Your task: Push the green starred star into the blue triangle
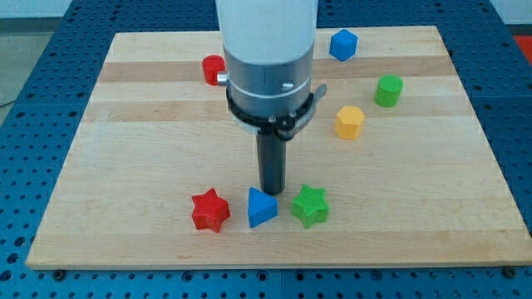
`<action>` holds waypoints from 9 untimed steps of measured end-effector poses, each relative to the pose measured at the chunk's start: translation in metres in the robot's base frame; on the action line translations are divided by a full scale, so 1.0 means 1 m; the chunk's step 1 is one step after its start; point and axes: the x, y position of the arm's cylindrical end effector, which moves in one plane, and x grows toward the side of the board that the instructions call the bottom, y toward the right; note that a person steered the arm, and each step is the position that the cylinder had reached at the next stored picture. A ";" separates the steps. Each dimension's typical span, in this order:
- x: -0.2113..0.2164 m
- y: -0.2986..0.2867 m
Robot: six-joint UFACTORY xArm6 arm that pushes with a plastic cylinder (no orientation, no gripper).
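Note:
The green star (310, 205) lies near the view's bottom, just right of centre. The blue triangle (261, 208) lies immediately to its left, with a narrow gap between them. My tip (273, 193) is just above the blue triangle's upper right edge and to the upper left of the green star; I cannot tell if it touches either. The rod rises into the arm's grey and white body (270, 66), which hides part of the board behind it.
A red star (209, 210) lies left of the blue triangle. A red block (213, 69) is partly hidden behind the arm at the top. A blue block (342, 44), a green cylinder (387, 90) and a yellow block (350, 122) lie at the upper right.

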 end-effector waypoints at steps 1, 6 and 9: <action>-0.027 0.043; 0.032 0.021; -0.005 -0.011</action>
